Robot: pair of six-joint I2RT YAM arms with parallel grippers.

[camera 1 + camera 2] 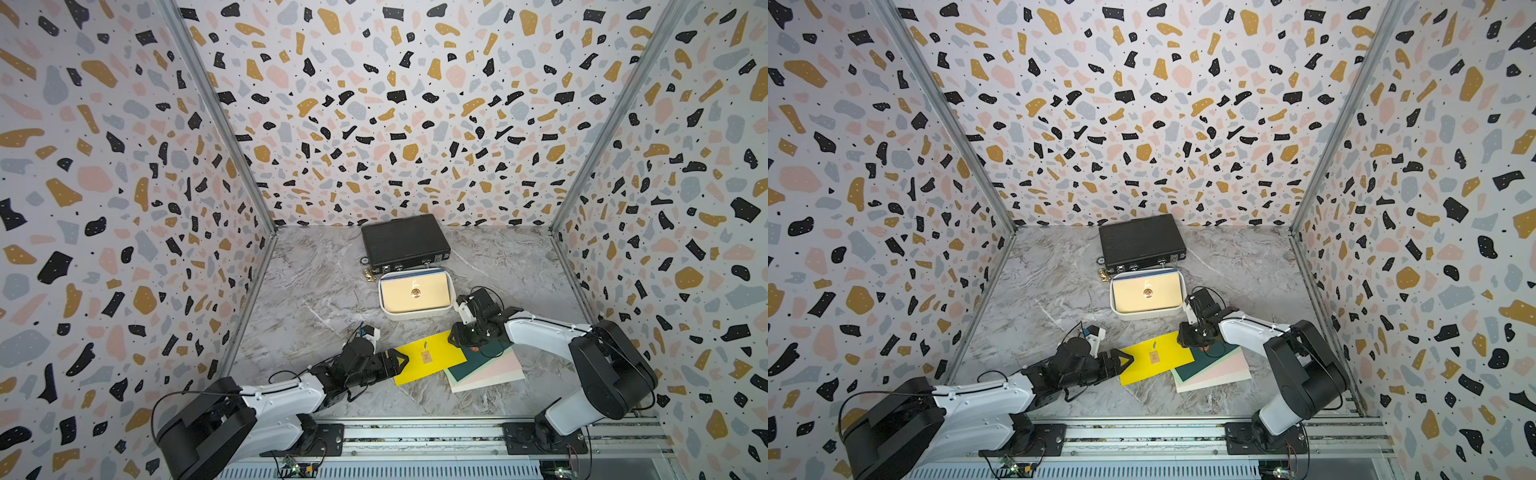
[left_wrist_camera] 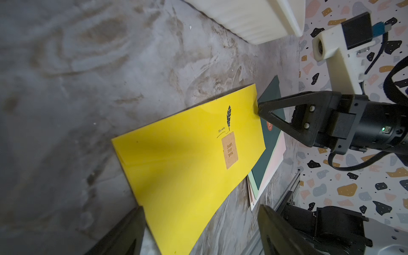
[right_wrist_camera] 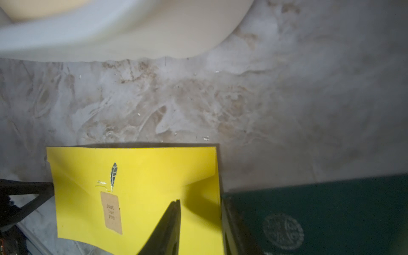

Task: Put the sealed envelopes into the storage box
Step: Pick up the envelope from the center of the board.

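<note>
A yellow sealed envelope (image 1: 428, 357) (image 1: 1156, 357) lies at the front middle. Its right end rests on a stack of dark green (image 1: 486, 359), pink (image 1: 494, 370) and cream envelopes. The white storage box (image 1: 415, 314) (image 1: 1146, 313) stands behind it, a cream envelope (image 1: 415, 293) topmost inside. My left gripper (image 1: 401, 359) (image 2: 198, 209) is open at the yellow envelope's (image 2: 187, 165) left end, which sits between its fingers. My right gripper (image 1: 455, 338) (image 3: 199, 201) points down at the right end, jaws apart. One of its fingers is over the yellow envelope (image 3: 143, 187). The other is past its edge, over the dark green envelope (image 3: 331, 209).
A shut black briefcase (image 1: 405, 241) lies behind the storage box against the back wall. A small gold object (image 1: 370, 274) sits at its front left corner. Patterned walls close in three sides, and a metal rail (image 1: 415, 432) runs along the front.
</note>
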